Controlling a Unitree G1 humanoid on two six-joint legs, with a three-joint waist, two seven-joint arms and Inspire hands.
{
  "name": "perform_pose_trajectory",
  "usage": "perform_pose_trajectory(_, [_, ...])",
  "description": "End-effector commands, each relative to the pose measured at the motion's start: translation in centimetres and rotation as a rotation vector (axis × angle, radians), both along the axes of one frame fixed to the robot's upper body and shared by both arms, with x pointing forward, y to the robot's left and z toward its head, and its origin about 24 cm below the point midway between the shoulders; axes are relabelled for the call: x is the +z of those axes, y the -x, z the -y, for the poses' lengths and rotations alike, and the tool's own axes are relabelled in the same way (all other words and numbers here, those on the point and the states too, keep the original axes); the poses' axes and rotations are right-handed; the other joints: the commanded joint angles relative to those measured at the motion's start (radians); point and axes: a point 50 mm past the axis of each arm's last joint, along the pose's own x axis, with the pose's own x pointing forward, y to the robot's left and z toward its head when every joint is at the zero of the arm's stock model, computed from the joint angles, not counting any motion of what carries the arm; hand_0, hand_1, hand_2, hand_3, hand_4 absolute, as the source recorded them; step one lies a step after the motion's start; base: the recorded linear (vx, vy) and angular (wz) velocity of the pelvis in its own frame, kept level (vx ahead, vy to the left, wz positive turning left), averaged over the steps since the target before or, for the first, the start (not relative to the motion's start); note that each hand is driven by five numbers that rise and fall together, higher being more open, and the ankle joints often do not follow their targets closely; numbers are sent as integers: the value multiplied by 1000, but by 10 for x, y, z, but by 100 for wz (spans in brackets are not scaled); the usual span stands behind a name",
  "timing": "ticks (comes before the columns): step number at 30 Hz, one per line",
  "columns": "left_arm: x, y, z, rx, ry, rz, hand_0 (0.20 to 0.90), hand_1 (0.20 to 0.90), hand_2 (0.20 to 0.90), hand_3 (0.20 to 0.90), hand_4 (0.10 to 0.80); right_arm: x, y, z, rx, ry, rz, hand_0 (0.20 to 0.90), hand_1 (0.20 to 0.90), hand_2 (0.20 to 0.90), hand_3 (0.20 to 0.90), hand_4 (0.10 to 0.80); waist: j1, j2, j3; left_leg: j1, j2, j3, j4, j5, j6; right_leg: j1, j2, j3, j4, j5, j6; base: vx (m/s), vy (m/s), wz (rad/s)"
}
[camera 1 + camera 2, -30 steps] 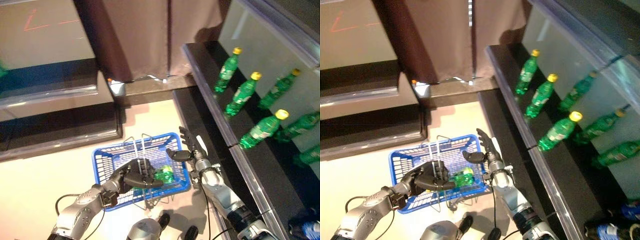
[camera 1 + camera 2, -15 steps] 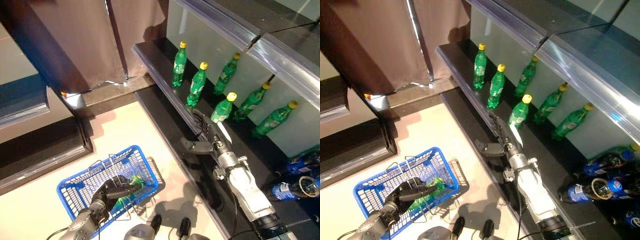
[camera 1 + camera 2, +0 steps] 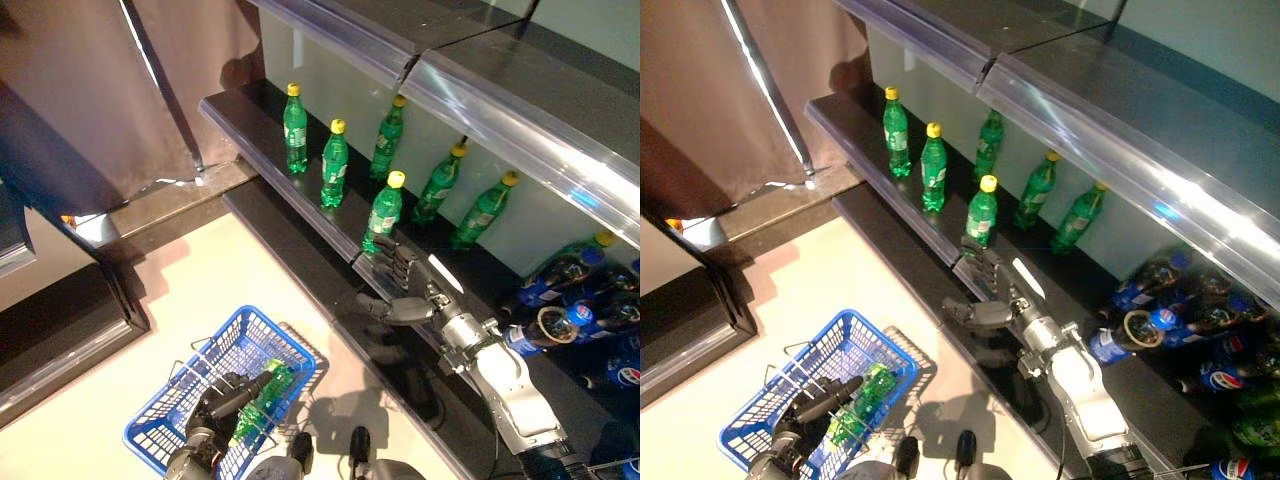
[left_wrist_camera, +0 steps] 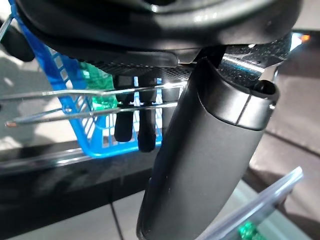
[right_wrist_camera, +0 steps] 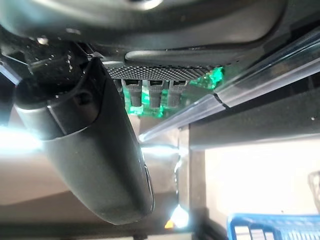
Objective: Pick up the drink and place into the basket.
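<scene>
From the left eye view, my right hand [image 3: 405, 290] sits spread at the shelf edge [image 3: 300, 200], the nearest green bottle [image 3: 381, 212] upright just beyond its fingertips, neck up. The right eye view shows my left hand [image 3: 800, 420] curled round the blue basket [image 3: 760, 400] handles, two bottles lying inside. Left wrist confirms that grip. Right wrist shows straight fingers [image 5: 150, 92], green just past them.

Dark shelf [image 3: 262, 140] w/ green bottles [image 3: 334, 162]; basket [image 3: 165, 435] on floor [image 3: 180, 310].

Blue basket [image 3: 170, 432], green yellow-capped bottles [image 3: 383, 210].
</scene>
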Motion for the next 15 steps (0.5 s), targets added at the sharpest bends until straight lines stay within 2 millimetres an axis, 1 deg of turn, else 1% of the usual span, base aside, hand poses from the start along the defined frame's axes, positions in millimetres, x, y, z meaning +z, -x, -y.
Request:
perform_pose_trajectory(1, [62, -52, -43, 202, -135, 440, 300, 300, 300, 200, 100, 24, 14, -3, 120, -102, 109, 900, 900, 900, 900, 800, -11, 31, -199, -11, -27, 62, 69, -81, -15, 36, 26, -29, 27, -62, 31, 26, -18, -12])
perform_pose_trajectory(3, [55, -48, -46, 234, -135, 405, 300, 300, 300, 200, 100, 18, 16, -1, 129, -110, 67, 900, 900, 900, 900, 800, -20, 28, -202, -10, -27, 67, 76, -88, -15, 36, 26, -22, 26, -62, 31, 11, -5, -9])
perform_pose_trajectory(4, [50, -43, -49, 268, -146, 368, 300, 300, 300, 200, 100, 10, 20, 1, 140, -143, 7, 900, 900, 900, 900, 800, -33, 25, -205, -10, -27, 74, 89, -95, -16, 35, 25, -13, 26, -60, 32, 2, 6, -22])
perform_pose_trajectory(6, [45, -37, -53, 298, -152, 340, 300, 300, 300, 200, 100, 4, 25, 4, 130, -141, -12, 900, 900, 900, 900, 800, -44, 23, -206, -11, -28, 80, 101, -101, -14, 34, 25, -3, 25, -58, 32, -7, 14, -24])
perform_pose_trajectory(8, [39, -30, -55, 335, -149, 305, 300, 300, 300, 200, 100, -5, 32, 7, 91, -193, -45, 900, 900, 900, 900, 800, -61, 22, -207, -9, -28, 90, 109, -108, -12, 33, 26, 15, 24, -55, 33, -14, 22, -14])
perform_pose_trajectory(11, [34, -25, -57, 349, -146, 273, 300, 300, 300, 200, 100, -12, 37, 13, 20, -228, -49, 900, 900, 900, 900, 800, -89, 25, -207, -3, -31, 102, 106, -114, -7, 28, 30, 48, 20, -49, 38, -12, 36, -33])
perform_pose_trajectory(15, [30, -23, -55, 352, -136, 259, 300, 300, 300, 200, 100, -18, 41, 21, -1, -228, -63, 900, 900, 900, 900, 800, -115, 29, -207, -2, -33, 117, 108, -121, -3, 16, 32, 82, 21, -44, 45, -23, 51, -25])
